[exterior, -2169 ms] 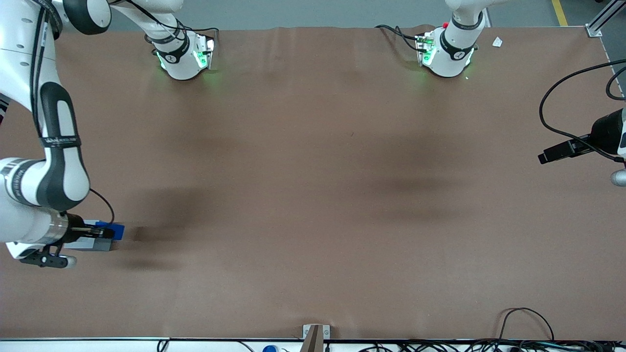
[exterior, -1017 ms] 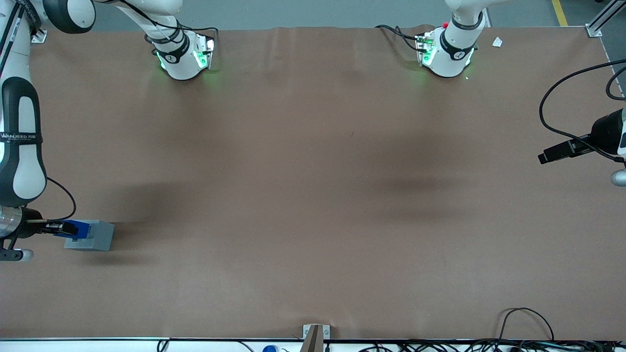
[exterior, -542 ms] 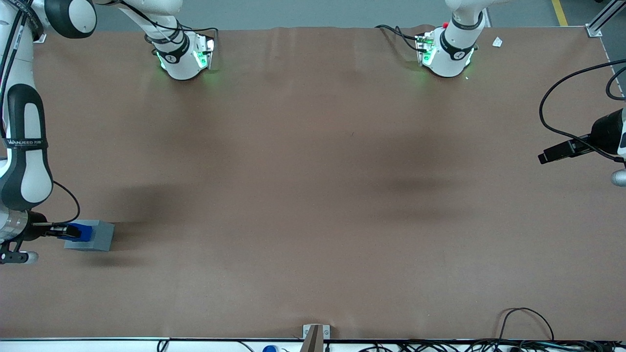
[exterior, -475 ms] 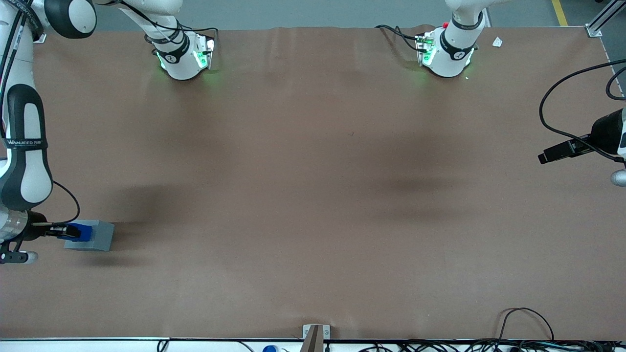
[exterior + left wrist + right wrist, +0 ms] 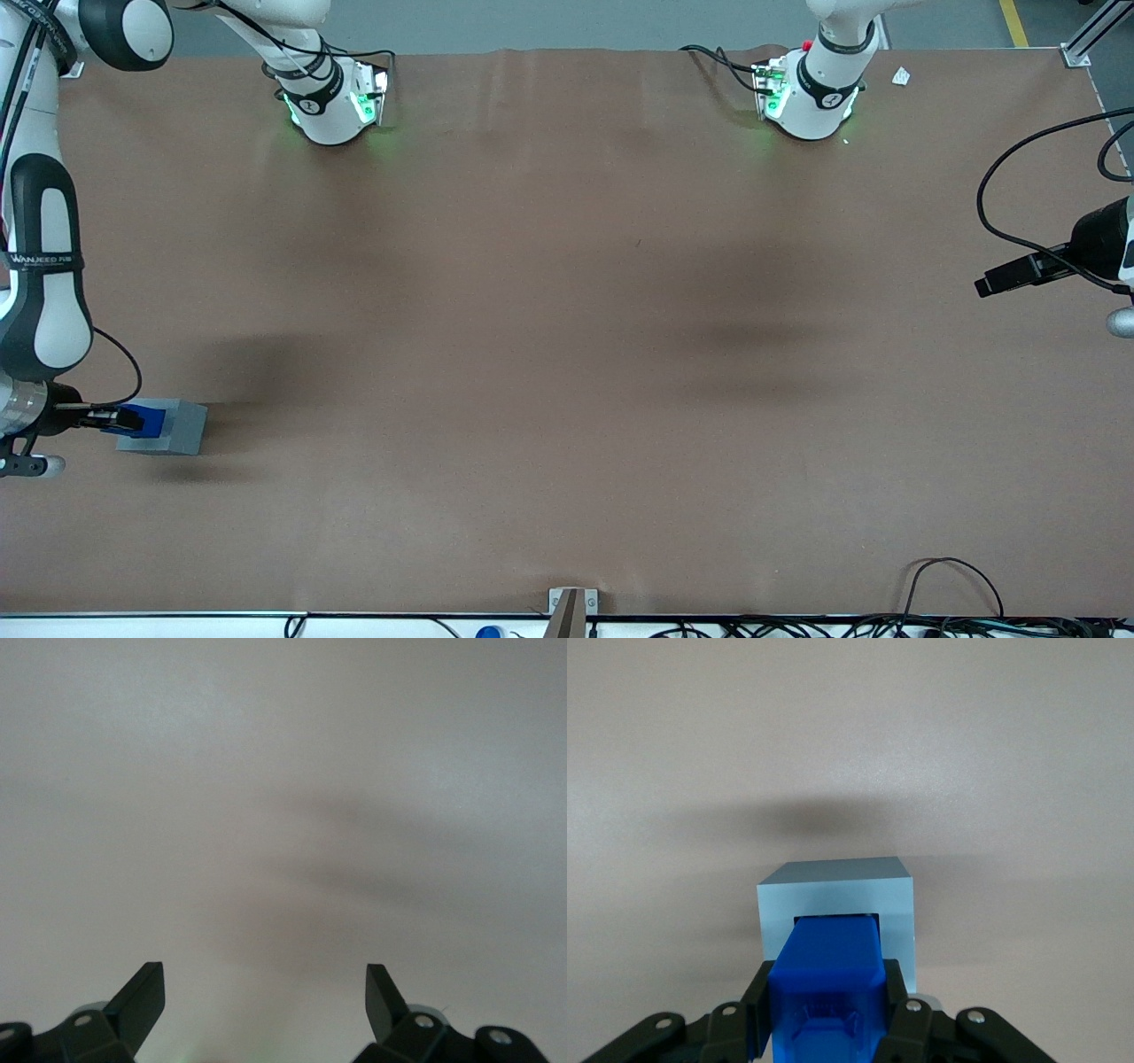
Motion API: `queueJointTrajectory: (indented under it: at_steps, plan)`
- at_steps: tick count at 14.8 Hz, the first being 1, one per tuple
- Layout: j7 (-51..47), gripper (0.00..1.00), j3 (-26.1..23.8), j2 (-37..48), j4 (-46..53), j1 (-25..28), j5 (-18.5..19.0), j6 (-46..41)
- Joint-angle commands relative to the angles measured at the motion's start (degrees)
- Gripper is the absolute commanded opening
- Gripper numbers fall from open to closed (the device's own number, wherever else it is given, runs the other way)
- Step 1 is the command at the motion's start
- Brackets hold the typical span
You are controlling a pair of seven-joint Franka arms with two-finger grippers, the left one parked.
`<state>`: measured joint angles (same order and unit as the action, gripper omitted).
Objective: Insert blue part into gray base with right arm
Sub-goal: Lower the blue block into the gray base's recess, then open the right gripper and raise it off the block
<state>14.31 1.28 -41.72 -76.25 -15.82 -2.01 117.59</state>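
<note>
Gripper (image 5: 826, 1028) on the right arm (image 5: 40, 257) is clamped on the blue part (image 5: 827, 979), one black finger (image 5: 757, 1010) pressed against each side of it. In the front view the gripper (image 5: 113, 420) sits low over the table (image 5: 567, 354) at the working arm's end, close to the left edge of the picture, reaching sideways onto the gray base (image 5: 177, 427).

From the wrist camera the gray base (image 5: 837, 890) shows as a light square block with a square recess in its top. The leading end of the blue part is inside that recess, filling nearly its whole width, while the rest of the part sticks out toward the fingers. In the front view the blue part (image 5: 144, 419) shows as a small bright patch on top of the base, at the side nearest the gripper. How deep the part sits in the recess cannot be told.

The base rests flat on the table, with a soft shadow stretching from it toward the parked arm's end.
</note>
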Motion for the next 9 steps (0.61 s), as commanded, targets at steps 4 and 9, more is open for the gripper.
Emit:
queueJointTrajectory:
  at_steps: [4,9]
  plan:
    - [0.5,0.01,-0.8,-1.4,0.8,-0.9,0.4,1.3]
    - [0.6,0.79,-0.8,-1.3,0.8,-0.6,0.4,1.3]
